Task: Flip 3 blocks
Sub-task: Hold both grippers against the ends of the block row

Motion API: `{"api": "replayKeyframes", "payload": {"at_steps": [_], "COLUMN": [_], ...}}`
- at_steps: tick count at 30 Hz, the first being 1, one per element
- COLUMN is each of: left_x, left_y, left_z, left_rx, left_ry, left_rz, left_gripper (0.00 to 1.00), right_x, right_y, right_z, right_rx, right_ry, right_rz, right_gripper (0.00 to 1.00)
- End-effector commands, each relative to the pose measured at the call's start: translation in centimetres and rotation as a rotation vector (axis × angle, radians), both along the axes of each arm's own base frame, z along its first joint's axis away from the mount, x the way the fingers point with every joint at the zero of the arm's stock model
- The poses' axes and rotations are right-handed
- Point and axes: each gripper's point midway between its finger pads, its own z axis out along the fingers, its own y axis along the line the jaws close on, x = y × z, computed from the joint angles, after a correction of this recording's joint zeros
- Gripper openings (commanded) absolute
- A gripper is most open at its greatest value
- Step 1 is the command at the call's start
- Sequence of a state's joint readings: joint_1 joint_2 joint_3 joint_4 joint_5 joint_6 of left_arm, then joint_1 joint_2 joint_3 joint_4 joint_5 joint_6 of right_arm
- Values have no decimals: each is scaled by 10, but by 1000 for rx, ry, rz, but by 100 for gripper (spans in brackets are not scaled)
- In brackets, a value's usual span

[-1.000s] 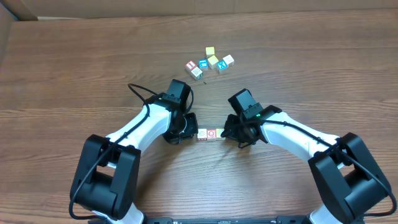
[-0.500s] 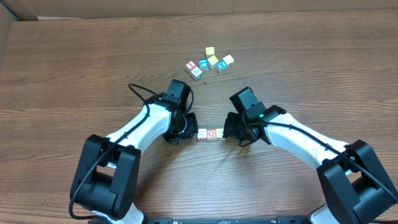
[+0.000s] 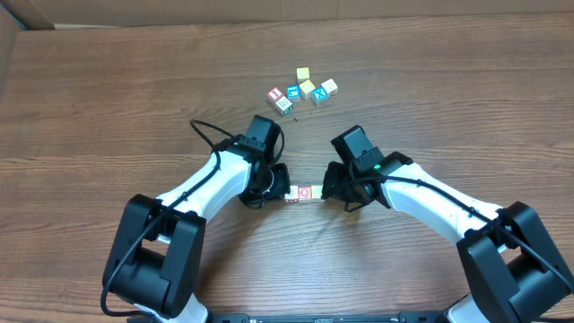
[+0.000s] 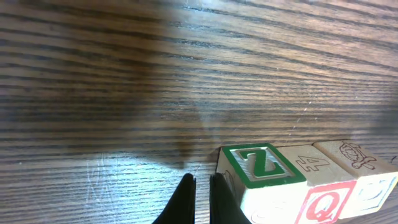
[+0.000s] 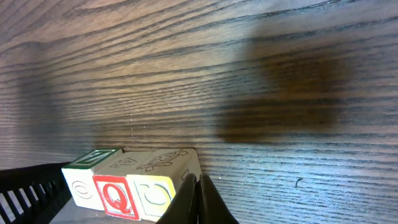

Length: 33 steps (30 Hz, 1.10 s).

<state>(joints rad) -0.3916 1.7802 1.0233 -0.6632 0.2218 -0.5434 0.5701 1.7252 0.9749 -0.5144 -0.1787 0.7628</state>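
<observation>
Flanking a row of three blocks [image 3: 300, 193] at mid-table, two grippers sit with fingers pressed together, holding nothing. The left gripper [image 4: 200, 186] is just beside the green-Z end and the right gripper [image 5: 198, 186] at the opposite end. The blocks touch side to side, a red Q on the middle one. Seven loose cubes [image 3: 308, 88] cluster well apart, nearer the far edge; bare table [image 3: 108, 108] lies open beyond the row.
</observation>
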Motion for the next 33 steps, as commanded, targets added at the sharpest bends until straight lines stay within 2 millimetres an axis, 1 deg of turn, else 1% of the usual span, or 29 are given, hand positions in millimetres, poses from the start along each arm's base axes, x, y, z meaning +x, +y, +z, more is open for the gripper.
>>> {"api": "replayKeyframes", "payload": {"at_steps": [1,4,13,19,33], "left_x": [10,9,9,8,8], "left_y": [-7,-7,-7,-6,-6], "left_z": [15,15,15,15,15], "left_rx": [-26,-26,-26,-23,-23], "left_ry": [-52,-51,-51,-45,-46], "left_rz": [-23,-23,-24,-24,-24], "left_gripper": [4,4,4,4,4], "right_x": [0,-3,-9,-10,-13], "right_y": [-1,-1,5,0,2], "right_z": [2,1,1,-1,-2], "right_rx": [1,-1,-6,-31,-35], "right_ry": [-9,7,9,15,23], "right_rz": [-2,-20,6,-25,-20], "right_gripper": [4,4,4,4,4]}}
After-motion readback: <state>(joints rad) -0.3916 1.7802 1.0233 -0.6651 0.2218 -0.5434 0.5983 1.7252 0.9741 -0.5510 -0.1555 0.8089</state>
